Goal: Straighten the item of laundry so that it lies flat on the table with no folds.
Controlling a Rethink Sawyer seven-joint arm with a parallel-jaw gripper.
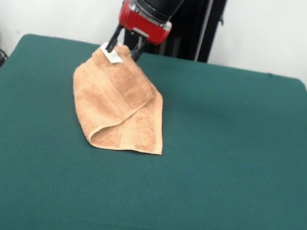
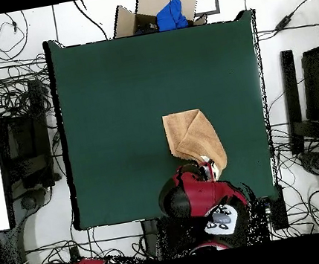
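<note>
front: across table (image 1: 239,165), facing robot; overhead: straight down; both share table

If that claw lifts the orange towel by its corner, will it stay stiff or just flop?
Probably flop: the terry towel already drapes and folds over itself where the claw meets its tagged corner. It looks light, so it should lift easily. Its looped pile on the felt-like table likely drags rather than slides when pushed, bunching up.

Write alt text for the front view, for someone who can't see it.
A red and black robot arm's pincer grips the far corner of a peach-orange towel, by its small white tag. The towel lies folded over itself on a wide dark green table, left of centre.
</note>
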